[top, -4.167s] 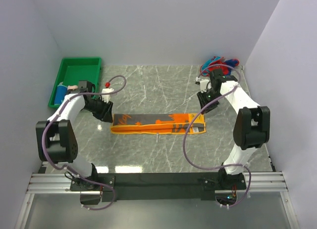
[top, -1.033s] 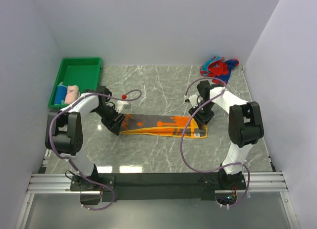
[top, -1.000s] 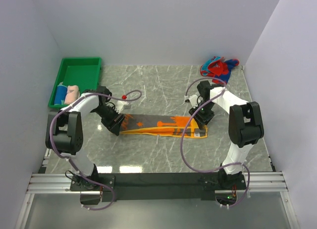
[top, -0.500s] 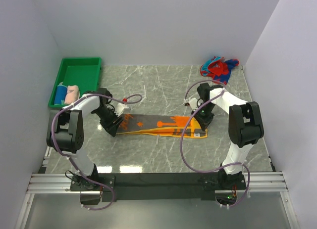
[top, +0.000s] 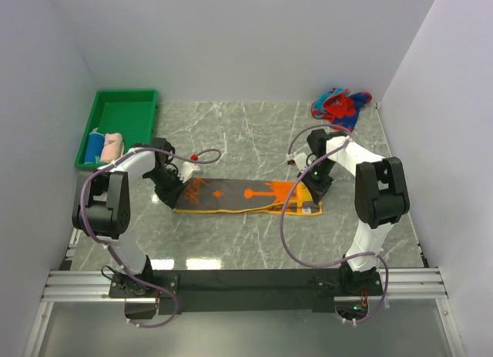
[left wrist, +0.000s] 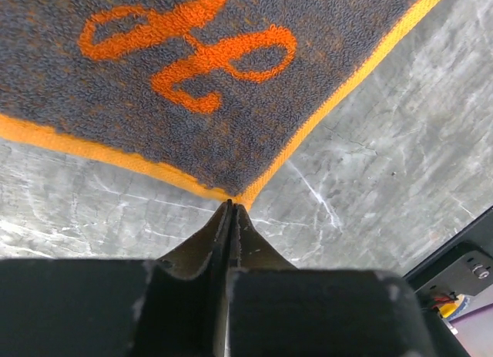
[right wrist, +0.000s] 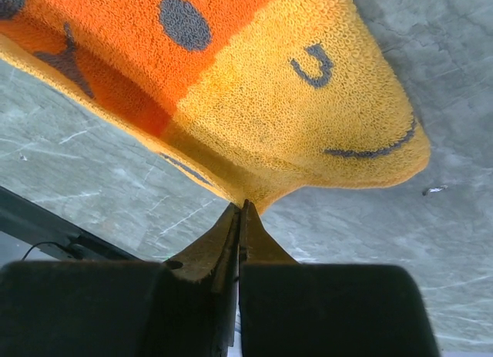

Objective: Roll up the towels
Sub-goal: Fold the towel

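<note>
Now the marble bench [top: 231, 241] carries the orange towel [top: 246, 197], spread long and flat at its centre, with the green tray [top: 115, 102] at ten o'clock and the red-and-blue towel [top: 339, 102] at one. The left end effector [left wrist: 231, 207] is pinched closed on the orange towel's nine o'clock corner, the right end effector [right wrist: 243, 207] likewise on its three o'clock edge. Rolling well likely means lifting slightly, keeping even tension, and turning one end over squarely.

Orange towel [top: 246, 195], red-blue towel [top: 339, 104], blue towel [top: 94, 146], pink towel [top: 113, 146] — four. Green tray [top: 123, 110] — one. Arms [top: 123, 166] — two.
</note>
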Action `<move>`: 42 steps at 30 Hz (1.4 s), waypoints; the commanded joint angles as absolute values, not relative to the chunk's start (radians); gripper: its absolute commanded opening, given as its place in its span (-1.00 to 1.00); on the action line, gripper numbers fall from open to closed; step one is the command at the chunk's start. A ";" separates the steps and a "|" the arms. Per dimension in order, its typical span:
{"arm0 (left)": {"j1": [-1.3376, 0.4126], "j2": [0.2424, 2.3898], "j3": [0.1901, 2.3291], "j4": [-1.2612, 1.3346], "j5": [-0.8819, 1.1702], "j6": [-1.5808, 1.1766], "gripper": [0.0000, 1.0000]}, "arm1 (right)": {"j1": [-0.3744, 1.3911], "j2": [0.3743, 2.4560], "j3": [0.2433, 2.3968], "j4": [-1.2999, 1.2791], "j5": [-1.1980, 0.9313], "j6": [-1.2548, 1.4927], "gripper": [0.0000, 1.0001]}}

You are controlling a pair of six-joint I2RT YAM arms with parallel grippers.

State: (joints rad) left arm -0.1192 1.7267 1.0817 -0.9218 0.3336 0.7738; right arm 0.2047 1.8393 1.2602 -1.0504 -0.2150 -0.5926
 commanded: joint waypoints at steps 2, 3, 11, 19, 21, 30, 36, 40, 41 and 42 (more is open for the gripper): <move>-0.117 1.683 1.057 -0.916 0.325 0.796 -0.94 | 0.198 1.839 1.295 -1.077 -0.235 -0.584 -1.00; -0.117 1.683 1.054 -0.911 0.325 0.789 -0.95 | 0.198 1.836 1.293 -1.077 -0.238 -0.584 -1.00; -0.115 1.686 1.023 -0.908 0.342 0.747 -0.11 | 0.198 1.825 1.285 -1.078 -0.244 -0.583 -1.00; -0.117 1.715 1.012 -0.830 0.341 0.663 -0.71 | 0.196 1.822 1.279 -1.072 -0.247 -0.578 -1.00; -0.115 1.720 1.022 -0.851 0.359 0.658 -0.97 | 0.196 1.818 1.278 -1.072 -0.244 -0.578 -1.00; -0.055 1.687 1.230 -1.014 0.411 0.666 -0.99 | 0.149 1.799 1.394 -1.098 -0.227 -0.578 -1.00; -0.028 1.744 1.386 -1.066 0.452 0.647 -0.99 | 0.135 1.841 1.528 -1.143 -0.229 -0.580 -1.00; -0.014 1.763 1.459 -1.049 0.472 0.618 -0.99 | 0.130 1.855 1.617 -1.167 -0.233 -0.572 -1.00; -0.012 1.764 1.474 -1.040 0.479 0.603 -0.99 | 0.129 1.859 1.637 -1.167 -0.229 -0.569 -1.00; -0.009 1.764 1.498 -1.025 0.482 0.595 -0.99 | 0.126 1.864 1.673 -1.167 -0.227 -0.568 -1.00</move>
